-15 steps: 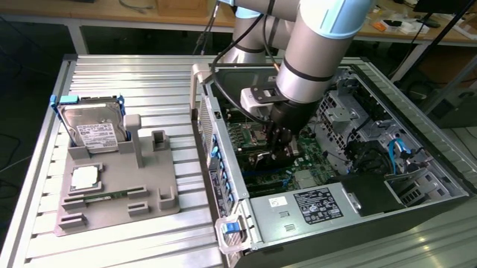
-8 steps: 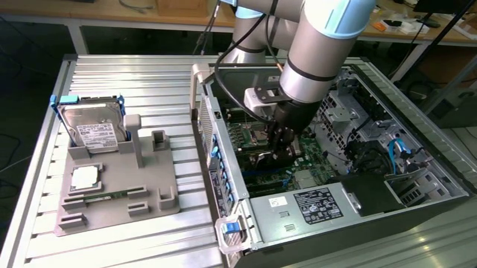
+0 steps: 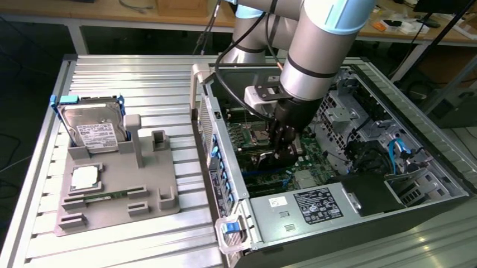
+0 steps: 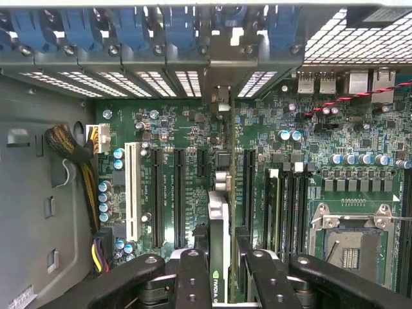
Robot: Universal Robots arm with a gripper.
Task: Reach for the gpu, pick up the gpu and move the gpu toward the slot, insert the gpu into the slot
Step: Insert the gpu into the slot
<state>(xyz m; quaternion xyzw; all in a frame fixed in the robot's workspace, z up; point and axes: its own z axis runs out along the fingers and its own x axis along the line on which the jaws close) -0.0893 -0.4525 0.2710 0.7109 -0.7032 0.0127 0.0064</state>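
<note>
The gripper (image 4: 219, 270) is clamped on the gpu (image 4: 219, 212), holding it edge-on and upright inside the open computer case (image 3: 358, 223), just above the motherboard (image 4: 174, 122). The card stands between the long black expansion connectors (image 4: 179, 193). Outside the case, a hard drive (image 3: 93, 131) sits in a grey fixture (image 3: 119, 192) on the surface (image 3: 134, 78).

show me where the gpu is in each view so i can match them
Exterior view: the gpu sits inside the open computer case, held in the gripper above the motherboard.
Wrist view: the gpu is seen edge-on, clamped between the gripper's fingers.
Shared landmark: the silver cpu socket on the green motherboard.
</note>
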